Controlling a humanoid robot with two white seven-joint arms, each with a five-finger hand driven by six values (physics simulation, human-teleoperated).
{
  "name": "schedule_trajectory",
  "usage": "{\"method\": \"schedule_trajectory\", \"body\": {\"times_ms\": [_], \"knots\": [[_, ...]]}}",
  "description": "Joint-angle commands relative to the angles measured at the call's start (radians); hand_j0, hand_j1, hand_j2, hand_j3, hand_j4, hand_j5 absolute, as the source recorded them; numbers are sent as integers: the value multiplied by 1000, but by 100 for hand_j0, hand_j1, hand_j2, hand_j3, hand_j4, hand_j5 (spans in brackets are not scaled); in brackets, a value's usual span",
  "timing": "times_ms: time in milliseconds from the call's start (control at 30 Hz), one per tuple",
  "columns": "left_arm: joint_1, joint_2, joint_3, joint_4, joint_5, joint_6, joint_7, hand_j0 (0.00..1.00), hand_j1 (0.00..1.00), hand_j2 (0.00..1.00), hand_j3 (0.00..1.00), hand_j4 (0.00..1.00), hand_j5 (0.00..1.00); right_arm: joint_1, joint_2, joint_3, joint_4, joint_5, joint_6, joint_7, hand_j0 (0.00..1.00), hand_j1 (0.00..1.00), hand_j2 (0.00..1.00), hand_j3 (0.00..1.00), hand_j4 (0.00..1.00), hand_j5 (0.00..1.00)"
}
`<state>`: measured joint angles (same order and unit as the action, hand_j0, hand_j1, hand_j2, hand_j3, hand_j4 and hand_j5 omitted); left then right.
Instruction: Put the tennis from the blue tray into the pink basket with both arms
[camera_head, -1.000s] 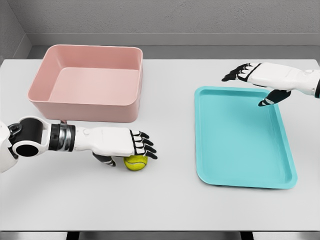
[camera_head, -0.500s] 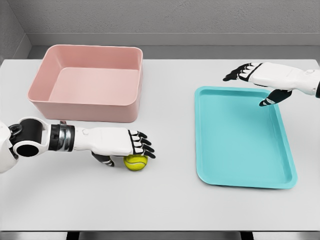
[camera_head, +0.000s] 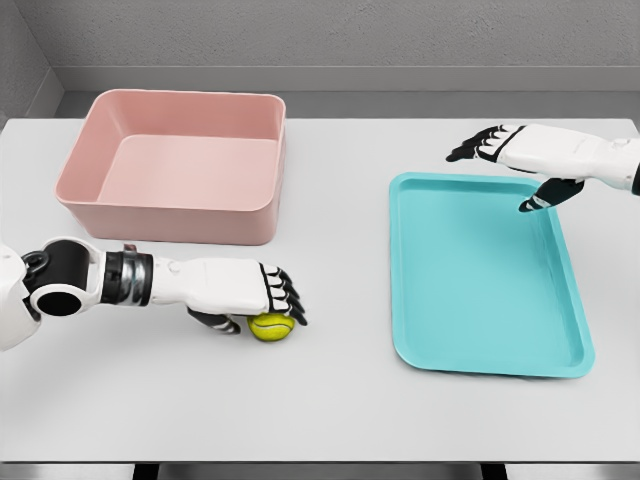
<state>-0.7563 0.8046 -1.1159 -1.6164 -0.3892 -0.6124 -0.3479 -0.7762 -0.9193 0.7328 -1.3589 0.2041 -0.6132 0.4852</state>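
A pink basket (camera_head: 175, 165) stands at the table's (camera_head: 330, 400) back left, its tall near wall rising just behind the left hand (camera_head: 245, 292) and tennis ball (camera_head: 271, 326). Bare tabletop separates them from the shallow blue tray (camera_head: 480, 275) at right. The right hand (camera_head: 520, 150) hovers over the tray's far edge.

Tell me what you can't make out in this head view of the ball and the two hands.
- Tennis ball: its upper left is covered by the left robot hand, so whether the grip has closed is unclear.
- Left thumb: sticks out below the palm, only its base hidden.
- Right robot hand: its arm is cut off by the right edge.
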Motion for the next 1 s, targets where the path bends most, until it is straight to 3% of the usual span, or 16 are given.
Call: {"method": "schedule_trajectory", "body": {"times_ms": [0, 333, 567, 967], "knots": [[0, 2, 1, 0, 10, 2, 1, 64, 64, 64, 64, 64, 64, 0, -1, -1, 0, -6, 2, 0, 100, 100, 100, 100, 100, 100], [8, 7, 11, -7, 13, 2, 1, 57, 57, 57, 57, 57, 57, 0, -1, -1, 0, -6, 2, 0, 100, 100, 100, 100, 100, 100], [8, 53, 99, -83, 44, 2, 6, 57, 57, 57, 57, 57, 57, 0, -1, -1, 0, -6, 2, 0, 100, 100, 100, 100, 100, 100], [5, 93, 196, -102, 95, 2, 6, 57, 57, 57, 57, 57, 57, 0, -1, -1, 0, -6, 2, 0, 100, 100, 100, 100, 100, 100]]}}
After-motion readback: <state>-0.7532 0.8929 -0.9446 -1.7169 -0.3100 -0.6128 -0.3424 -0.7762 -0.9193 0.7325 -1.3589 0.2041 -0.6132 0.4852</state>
